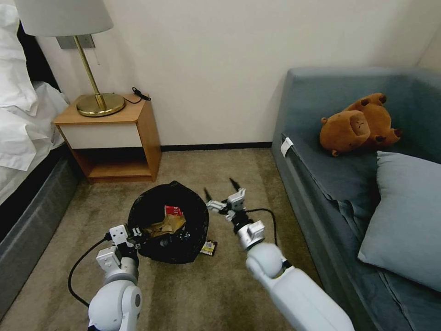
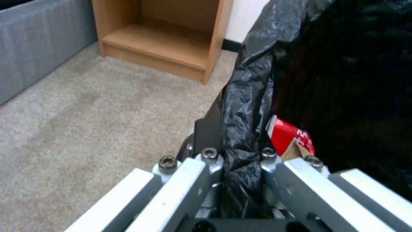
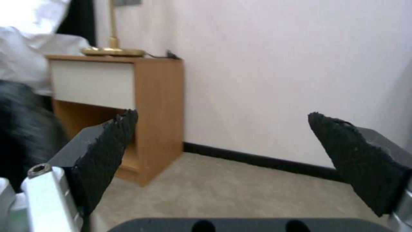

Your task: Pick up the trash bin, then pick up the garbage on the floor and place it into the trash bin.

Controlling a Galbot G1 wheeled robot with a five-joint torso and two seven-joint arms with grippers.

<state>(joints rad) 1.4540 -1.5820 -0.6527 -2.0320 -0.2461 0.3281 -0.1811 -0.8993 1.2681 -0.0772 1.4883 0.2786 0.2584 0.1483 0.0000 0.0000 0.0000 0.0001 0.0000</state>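
The grey sofa (image 1: 349,184) is seen at the right and the wooden nightstand (image 1: 115,138) at the left, against the wall; between them, on the carpet (image 1: 220,285), the trash bin (image 1: 177,239) is held at its left rim by the left hand (image 1: 134,233), whose fingers are clamped on the black bag (image 2: 244,129); the right hand (image 1: 221,193) is held just beside the bin's far right edge, spread wide with nothing in it; a brown paper bag (image 1: 166,225) and a red-white wrapper (image 1: 173,211) are seen inside the bin; a flat dark wrapper (image 1: 209,248) is left on the carpet, touching the bin's right side.
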